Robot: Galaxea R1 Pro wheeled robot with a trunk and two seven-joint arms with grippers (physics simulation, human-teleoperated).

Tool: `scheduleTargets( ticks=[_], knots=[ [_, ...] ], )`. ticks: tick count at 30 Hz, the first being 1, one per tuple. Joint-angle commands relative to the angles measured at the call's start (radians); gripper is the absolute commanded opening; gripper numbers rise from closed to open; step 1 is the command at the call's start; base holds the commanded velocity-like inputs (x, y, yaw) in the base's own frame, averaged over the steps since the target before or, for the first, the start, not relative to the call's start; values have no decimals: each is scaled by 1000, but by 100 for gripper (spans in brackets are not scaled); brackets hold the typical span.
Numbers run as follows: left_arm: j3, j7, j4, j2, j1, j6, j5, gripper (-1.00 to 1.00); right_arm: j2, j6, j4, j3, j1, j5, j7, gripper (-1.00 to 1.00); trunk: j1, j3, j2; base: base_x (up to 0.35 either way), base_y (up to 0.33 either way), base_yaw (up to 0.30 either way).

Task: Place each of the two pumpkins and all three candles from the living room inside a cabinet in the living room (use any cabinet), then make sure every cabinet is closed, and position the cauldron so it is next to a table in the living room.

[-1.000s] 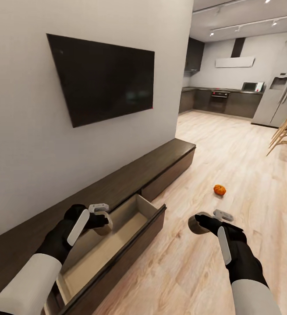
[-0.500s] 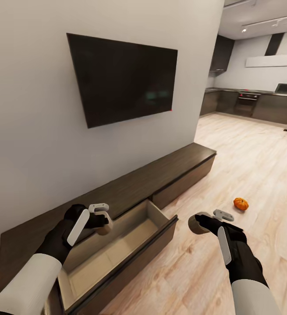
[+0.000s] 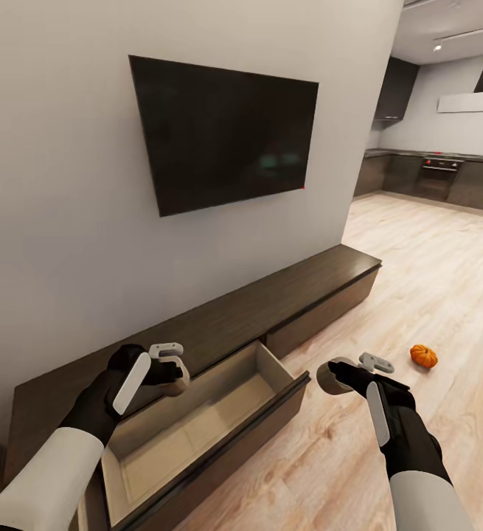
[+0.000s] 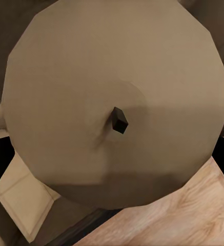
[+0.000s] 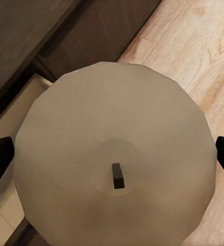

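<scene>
**newbie_ops:** Candles look tiny, any trick to holding those things?

**me:** Not much. My left gripper [image 3: 169, 366] is clamped on one candle [image 3: 176, 383] at lower left of the head frame, hanging over the near-left part of the open drawer [image 3: 197, 428]. My right gripper [image 3: 352, 372] is clamped on a second candle [image 3: 329, 376] at lower centre-right, over bare floor [image 3: 418, 295] just past the drawer's front. I'd guess they're light, stiff and a bit waxy-slick, so I pinch across the round side wall, never the wick [image 4: 119, 120].

**newbie_ops:** And the pumpkin?

**me:** One pumpkin [image 3: 423, 355] sits on the floor at right of the frame, well apart from the cabinet [image 3: 300, 284]. Probably light and rigid too, but ribbed and rounded, so I'd take it across the widest part, fingers seated in the grooves. Squeeze off-centre and I reckon it rolls away.
</scene>
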Motion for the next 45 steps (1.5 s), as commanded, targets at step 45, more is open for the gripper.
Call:
scheduleTargets(
  ticks=[45],
  knots=[
    [0, 0, 1, 0, 0, 0, -2, -100, 1, 0, -3, 0, 0, 3, -2, -100, 0, 0, 0, 166, -146, 189]
  ],
)
